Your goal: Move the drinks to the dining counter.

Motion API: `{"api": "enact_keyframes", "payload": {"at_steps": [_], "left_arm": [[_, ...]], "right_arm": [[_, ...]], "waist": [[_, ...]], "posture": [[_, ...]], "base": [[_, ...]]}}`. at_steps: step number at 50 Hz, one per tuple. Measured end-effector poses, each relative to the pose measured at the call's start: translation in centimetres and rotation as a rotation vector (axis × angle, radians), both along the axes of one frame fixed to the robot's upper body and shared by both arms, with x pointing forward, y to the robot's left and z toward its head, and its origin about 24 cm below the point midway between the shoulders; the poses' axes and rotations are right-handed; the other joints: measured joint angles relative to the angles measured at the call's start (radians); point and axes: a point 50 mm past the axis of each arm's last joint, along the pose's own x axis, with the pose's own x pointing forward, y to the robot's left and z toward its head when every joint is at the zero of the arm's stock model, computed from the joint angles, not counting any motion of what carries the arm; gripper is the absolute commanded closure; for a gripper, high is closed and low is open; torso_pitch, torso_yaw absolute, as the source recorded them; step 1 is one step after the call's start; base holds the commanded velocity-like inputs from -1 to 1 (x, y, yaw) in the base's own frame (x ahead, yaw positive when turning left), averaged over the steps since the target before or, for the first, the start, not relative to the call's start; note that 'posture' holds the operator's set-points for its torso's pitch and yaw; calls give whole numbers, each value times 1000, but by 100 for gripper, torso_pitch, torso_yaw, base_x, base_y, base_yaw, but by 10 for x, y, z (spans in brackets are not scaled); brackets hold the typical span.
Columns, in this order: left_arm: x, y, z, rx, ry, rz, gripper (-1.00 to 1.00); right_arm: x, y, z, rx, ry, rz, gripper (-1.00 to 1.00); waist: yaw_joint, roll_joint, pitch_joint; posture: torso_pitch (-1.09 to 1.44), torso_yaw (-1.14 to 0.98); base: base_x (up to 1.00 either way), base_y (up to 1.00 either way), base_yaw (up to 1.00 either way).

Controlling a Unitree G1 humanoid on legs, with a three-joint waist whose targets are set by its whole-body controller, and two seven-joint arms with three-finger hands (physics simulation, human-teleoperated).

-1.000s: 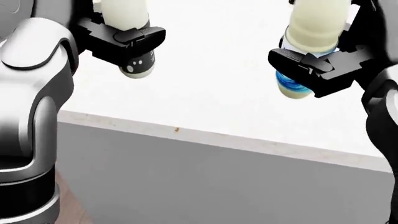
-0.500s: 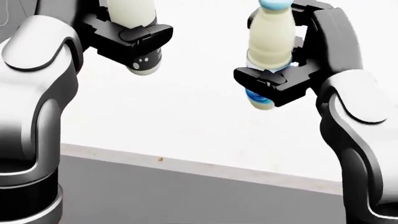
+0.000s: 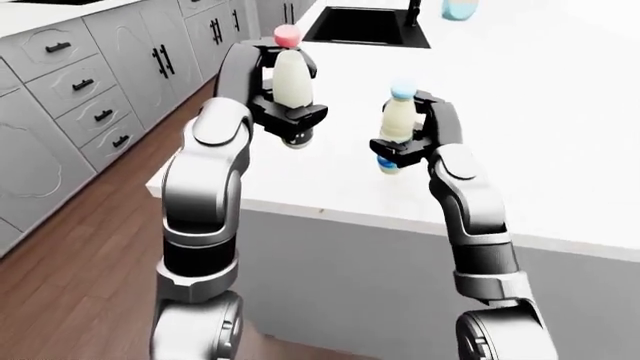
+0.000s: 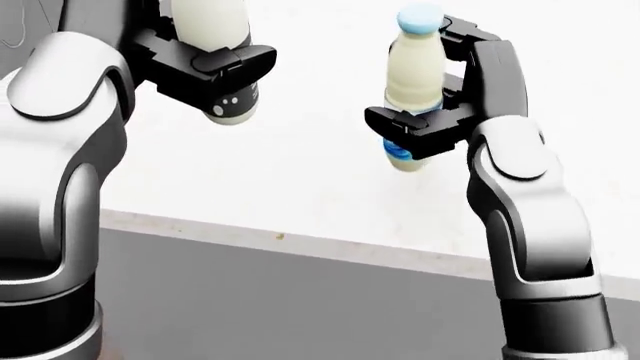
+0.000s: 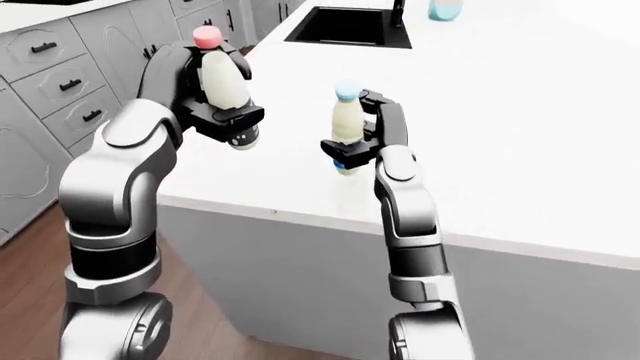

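Both drinks hang above the white tabletop (image 3: 560, 112): your left hand (image 3: 285, 112) grips the pink-capped bottle (image 3: 291, 79), your right hand (image 4: 430, 124) the blue-capped bottle (image 4: 415, 64). Next, lower both and release.

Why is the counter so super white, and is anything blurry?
Head view: the counter is blown out to flat white, with hardly any shadow under the blue-capped bottle in the right hand. Left-eye view: everything is sharp; the pink-capped bottle in the left hand and the dark sink have crisp edges.

Upright pink-capped bottle (image 3: 286, 75); blue-capped bottle (image 4: 414, 82)
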Motion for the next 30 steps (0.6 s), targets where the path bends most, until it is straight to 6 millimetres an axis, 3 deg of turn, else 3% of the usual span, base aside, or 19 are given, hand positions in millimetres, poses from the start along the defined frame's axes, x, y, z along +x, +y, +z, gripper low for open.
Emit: {"api": "enact_keyframes", "payload": {"at_steps": [11,15,17,25,27,30], "left_arm": [[0,-1,0,3,-5,-4,100],[0,-1,-1,4,0,-1,100],[1,0,-2,3,3,0,100],[0,-1,-1,2,-5,-2,100],[0,0,0,3,-6,-2,100],[-1,0,1,2,-10,-2,100]], "right_arm": [[7,-2,-15,33,-4,-50,100],[8,-2,-14,33,-21,-52,77],[9,-1,-15,35,-27,-48,52],[9,1,-14,13,-43,-33,15],[9,2,-14,11,-44,-29,-12],[9,1,-15,5,-43,-33,-15]], "waist": [[1,2,-6],[1,1,-9],[0,0,-11],[1,-2,-14],[1,-2,-14],[2,-2,-14]], "posture": [[0,0],[0,0],[0,0],[0,0],[0,0],[0,0]], "base": [[0,0,0],[0,0,0],[0,0,0],[0,0,0],[0,0,0],[0,0,0]]}}
